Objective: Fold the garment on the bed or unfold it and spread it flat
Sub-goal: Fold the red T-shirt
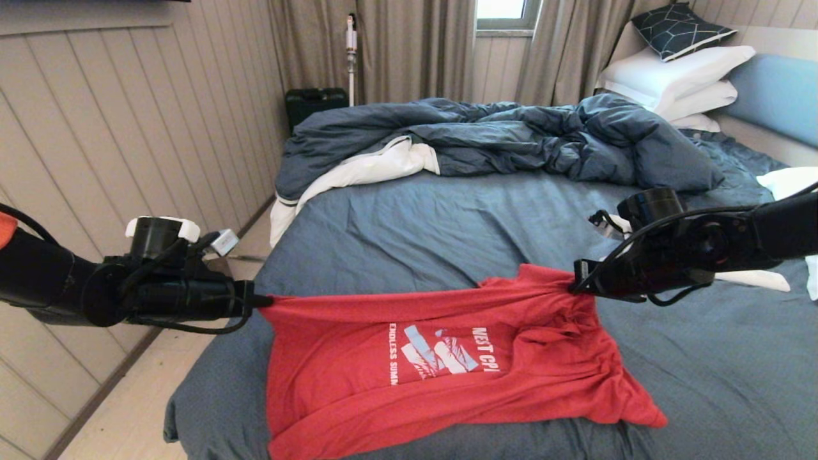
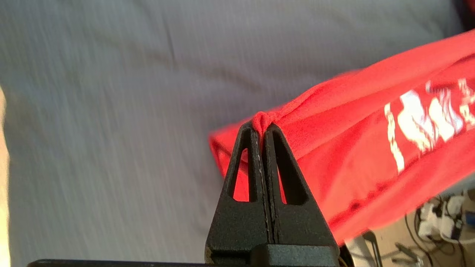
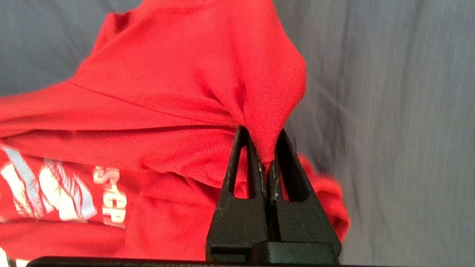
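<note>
The garment [image 1: 409, 364], a red T-shirt with a white and light-blue chest print, hangs stretched between my two grippers above the near part of the bed [image 1: 447, 223]. My left gripper [image 1: 261, 301] is shut on the shirt's left corner, seen pinched at its tips [image 2: 262, 124]. My right gripper [image 1: 577, 281] is shut on a bunched fold of the garment [image 3: 207, 81] at its right end, cloth wedged between its tips [image 3: 264, 148]. The lower part of the garment [image 2: 371, 148] drapes onto the blue-grey sheet and over the bed's front edge.
A rumpled dark blue duvet [image 1: 498, 137] with white lining lies across the far half of the bed. White pillows [image 1: 677, 80] are stacked at the back right by the light blue headboard [image 1: 776, 96]. Floor and a panelled wall lie to the left.
</note>
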{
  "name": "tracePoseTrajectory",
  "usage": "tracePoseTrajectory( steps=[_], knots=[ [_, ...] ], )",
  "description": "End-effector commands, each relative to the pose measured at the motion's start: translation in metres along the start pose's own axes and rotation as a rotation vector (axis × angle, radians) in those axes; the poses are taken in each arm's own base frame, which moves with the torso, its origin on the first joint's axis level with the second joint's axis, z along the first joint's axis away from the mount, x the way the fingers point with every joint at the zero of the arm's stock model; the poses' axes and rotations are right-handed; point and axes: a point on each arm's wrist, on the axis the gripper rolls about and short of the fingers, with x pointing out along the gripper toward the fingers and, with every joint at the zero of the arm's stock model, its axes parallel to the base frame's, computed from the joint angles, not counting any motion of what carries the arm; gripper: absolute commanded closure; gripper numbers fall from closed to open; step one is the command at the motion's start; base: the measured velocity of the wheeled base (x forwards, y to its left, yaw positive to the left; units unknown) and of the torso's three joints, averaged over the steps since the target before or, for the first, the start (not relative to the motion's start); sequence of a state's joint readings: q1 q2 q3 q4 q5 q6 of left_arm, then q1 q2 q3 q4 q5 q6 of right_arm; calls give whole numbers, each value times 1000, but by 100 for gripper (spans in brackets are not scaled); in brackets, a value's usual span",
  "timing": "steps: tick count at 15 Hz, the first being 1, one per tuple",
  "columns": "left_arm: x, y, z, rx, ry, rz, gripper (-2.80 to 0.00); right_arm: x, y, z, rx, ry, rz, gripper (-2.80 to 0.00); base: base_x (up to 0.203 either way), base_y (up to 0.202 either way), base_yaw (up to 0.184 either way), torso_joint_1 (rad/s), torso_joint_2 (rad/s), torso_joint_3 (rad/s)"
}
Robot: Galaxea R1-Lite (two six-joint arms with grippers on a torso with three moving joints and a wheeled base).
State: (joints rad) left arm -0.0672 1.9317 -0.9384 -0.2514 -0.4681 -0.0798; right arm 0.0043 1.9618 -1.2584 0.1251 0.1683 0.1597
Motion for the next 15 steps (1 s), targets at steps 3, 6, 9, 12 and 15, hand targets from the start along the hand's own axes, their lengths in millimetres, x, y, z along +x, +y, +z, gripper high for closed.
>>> tracePoseTrajectory(
  steps=[3,6,9,12,15],
  knots=[
    [-17,-7,-22,-4,8,-7,0,-20,-1,-16,-5,-4,-2,0,0,0,0,0,0,0],
    [-21,-7,-42,-9,16,-6,0,-24,-10,-28,-7,-8,-14,0,0,0,0,0,0,0],
    [-27,-9,-53,-12,21,-7,0,-26,-17,-39,-1,16,-28,0,0,0,0,0,0,0],
    [-29,-10,-69,-32,60,-10,0,-20,-20,-51,-1,27,-30,0,0,0,0,0,0,0],
    [-26,-9,-76,-35,66,-28,0,-15,-22,-59,-2,41,-30,0,0,0,0,0,0,0]
  ],
)
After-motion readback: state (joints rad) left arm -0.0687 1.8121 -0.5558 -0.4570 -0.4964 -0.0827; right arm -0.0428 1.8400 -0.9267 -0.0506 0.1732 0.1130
